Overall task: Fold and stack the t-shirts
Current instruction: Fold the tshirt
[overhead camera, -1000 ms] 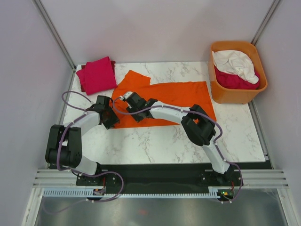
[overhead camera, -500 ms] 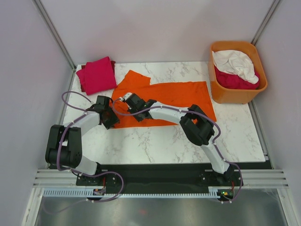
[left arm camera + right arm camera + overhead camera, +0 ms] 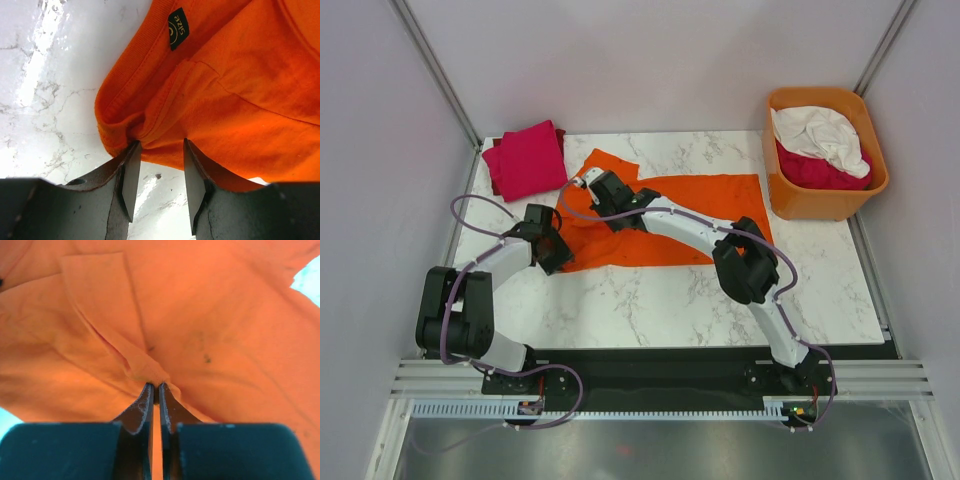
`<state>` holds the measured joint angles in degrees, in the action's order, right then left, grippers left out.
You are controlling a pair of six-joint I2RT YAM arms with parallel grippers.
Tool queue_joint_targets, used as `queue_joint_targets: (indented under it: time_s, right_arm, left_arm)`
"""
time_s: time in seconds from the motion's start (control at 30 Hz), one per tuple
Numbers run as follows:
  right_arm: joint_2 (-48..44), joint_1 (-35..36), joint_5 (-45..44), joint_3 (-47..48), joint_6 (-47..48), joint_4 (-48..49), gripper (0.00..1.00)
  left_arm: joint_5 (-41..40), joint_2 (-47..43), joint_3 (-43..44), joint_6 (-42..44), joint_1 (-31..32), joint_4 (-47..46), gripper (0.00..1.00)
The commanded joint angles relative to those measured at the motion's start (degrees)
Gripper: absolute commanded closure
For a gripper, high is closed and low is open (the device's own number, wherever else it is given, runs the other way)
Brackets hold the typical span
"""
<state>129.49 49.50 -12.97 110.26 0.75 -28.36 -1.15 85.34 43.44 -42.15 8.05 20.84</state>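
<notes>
bench (image 3: 720,290), marble top, one: you have a bare strip running across the lower part of the overhead view, below the shirt, and more bare marble at lower right.
orange t-shirt (image 3: 690,205), one: spread flat at centre, right edge near the tub, left end bunched between the two tools.
magenta-pink t-shirt (image 3: 530,160), one: folded, upper left corner, overhanging the bench edge; a darker red cloth edge (image 3: 491,168) shows beneath it.
orange tub (image 3: 820,205), one: upper right corner, holding one white t-shirt (image 3: 815,130) over one crimson t-shirt (image 3: 820,172).
left tool (image 3: 160,167), one: fingers spread, shirt hem bunched at their tips; you cannot tell whether it is caught.
right tool (image 3: 155,387), one: fingers pressed together, pinching a raised fold of the orange t-shirt, left of centre.
</notes>
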Motion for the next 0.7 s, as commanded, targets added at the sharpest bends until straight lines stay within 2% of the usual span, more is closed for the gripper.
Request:
queue_joint_targets:
  time_s: [0.0,0.03,0.1,0.13,0.23,0.4,0.43,0.5,0.53,0.57,0.6,0.67]
  right_arm:
    - [1.73,-1.94,0.75,3.29,1.36,-2.4,0.89]
    - [2.16,-2.21,1.45,3.56,1.44,-2.92,0.83]
    - [2.17,-3.17,2.95,3.12,1.01,-3.19,0.83]
    - [2.17,-3.35,3.21,2.95,0.83,-3.11,0.9]
    - [3.22,-4.4,4.44,3.91,0.13,-2.32,1.0]
    - [7.0,-6.07,5.42,10.58,-0.58,-3.19,0.99]
    - [8.31,-6.43,4.63,11.64,-2.06,-3.63,0.83]
    - [11.12,-7.3,2.87,15.94,-3.3,-6.78,0.65]
    - [11.74,-7.74,0.08,17.17,-5.39,-7.84,0.26]
    - [12.18,-8.01,-0.73,18.23,-6.37,-9.07,0.11]
    - [12.1,-8.71,-1.43,18.06,-7.25,-9.17,0.04]
    - [11.23,-8.89,-2.75,17.1,-8.57,-8.73,0.02]
  left_arm:
    - [-0.96,-0.97,-1.25,-0.12,-0.41,0.87,0.53]
    - [-1.05,-1.05,-1.34,-0.04,-0.32,0.87,0.53]
    - [-1.05,-1.14,-1.52,-0.12,-0.32,0.78,0.53]
    - [-1.14,-1.23,-1.6,-0.12,-0.32,0.78,0.53]
    - [-0.96,-1.23,-1.78,-0.04,-0.32,0.78,0.53]
    - [-0.87,-1.4,-1.6,0.23,-0.32,0.87,0.53]
    - [-0.96,-1.58,-1.6,0.31,-0.32,0.87,0.54]
    - [-0.87,-1.93,-1.78,0.32,-0.23,0.96,0.54]
    - [-0.87,-1.93,-1.78,0.32,-0.32,0.96,0.54]
    - [-0.87,-2.11,-1.87,0.32,-0.32,1.04,0.54]
    - [-0.96,-2.02,-1.87,0.32,-0.41,1.13,0.54]
    - [-0.96,-2.2,-1.87,0.32,-0.32,1.31,0.54]
